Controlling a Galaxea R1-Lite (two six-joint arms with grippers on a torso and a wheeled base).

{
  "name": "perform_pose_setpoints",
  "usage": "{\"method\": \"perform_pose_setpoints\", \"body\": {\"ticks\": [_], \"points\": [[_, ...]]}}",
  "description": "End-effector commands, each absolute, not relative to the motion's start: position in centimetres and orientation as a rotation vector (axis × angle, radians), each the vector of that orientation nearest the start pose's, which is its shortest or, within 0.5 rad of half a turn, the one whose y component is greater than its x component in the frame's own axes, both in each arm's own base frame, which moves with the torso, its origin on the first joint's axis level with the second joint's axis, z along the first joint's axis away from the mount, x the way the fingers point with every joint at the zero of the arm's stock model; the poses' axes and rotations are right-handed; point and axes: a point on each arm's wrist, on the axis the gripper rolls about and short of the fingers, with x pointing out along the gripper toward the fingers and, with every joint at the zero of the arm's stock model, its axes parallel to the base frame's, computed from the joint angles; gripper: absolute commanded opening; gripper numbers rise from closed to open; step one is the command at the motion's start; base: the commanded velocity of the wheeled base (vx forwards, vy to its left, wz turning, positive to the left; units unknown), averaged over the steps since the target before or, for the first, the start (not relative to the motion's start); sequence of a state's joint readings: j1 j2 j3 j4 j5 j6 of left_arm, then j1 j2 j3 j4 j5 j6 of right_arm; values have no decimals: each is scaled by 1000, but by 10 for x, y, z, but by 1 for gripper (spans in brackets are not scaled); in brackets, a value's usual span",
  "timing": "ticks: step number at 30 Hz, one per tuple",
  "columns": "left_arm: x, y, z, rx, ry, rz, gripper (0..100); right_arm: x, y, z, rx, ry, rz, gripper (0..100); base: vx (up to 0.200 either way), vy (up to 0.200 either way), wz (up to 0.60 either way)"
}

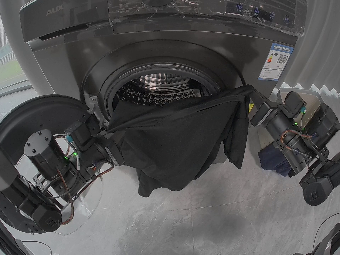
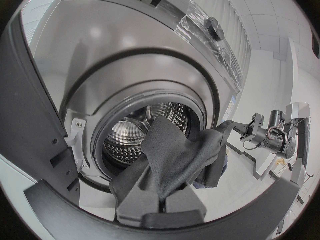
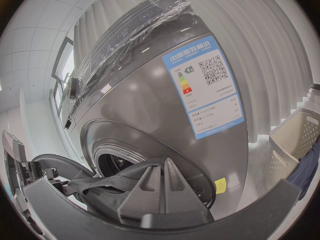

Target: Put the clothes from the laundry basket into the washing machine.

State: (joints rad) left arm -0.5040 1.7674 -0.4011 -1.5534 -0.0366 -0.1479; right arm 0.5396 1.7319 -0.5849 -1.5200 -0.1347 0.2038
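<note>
Left gripper (image 1: 106,137) and right gripper (image 1: 253,92) each clench the black fabric garment (image 1: 177,135), spread mid-frame before the grey metal washing machine (image 1: 198,43). Advance both together, lifting slack into the drum (image 1: 159,84).

Black garment (image 1: 177,139) across open washing machine (image 1: 159,50) mouth

Bright laundry corner, pale all round.
Grey marbled floor (image 1: 219,216) gleams below, white pleated curtain (image 1: 318,46) hangs at the right, a window (image 1: 9,71) at the left, tiled ceiling (image 3: 30,40) above a plain white wall (image 2: 263,80).
</note>
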Motion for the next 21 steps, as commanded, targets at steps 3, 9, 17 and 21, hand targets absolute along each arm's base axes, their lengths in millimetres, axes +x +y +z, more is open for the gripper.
{"method": "perform_pose_setpoints", "body": {"ticks": [3,9,17,21], "points": [[232,-130,165,-195,-174,-558,0,240,142,209,327,-326,441,0,0,0,0],[232,-131,163,-186,-170,-558,0,235,140,212,328,-331,446,0,0,0,0],[234,-132,169,-199,-192,-560,0,227,135,202,307,-293,448,0,0,0,0],[235,-131,170,-203,-195,-557,0,226,134,198,301,-277,451,0,0,0,0]]}}
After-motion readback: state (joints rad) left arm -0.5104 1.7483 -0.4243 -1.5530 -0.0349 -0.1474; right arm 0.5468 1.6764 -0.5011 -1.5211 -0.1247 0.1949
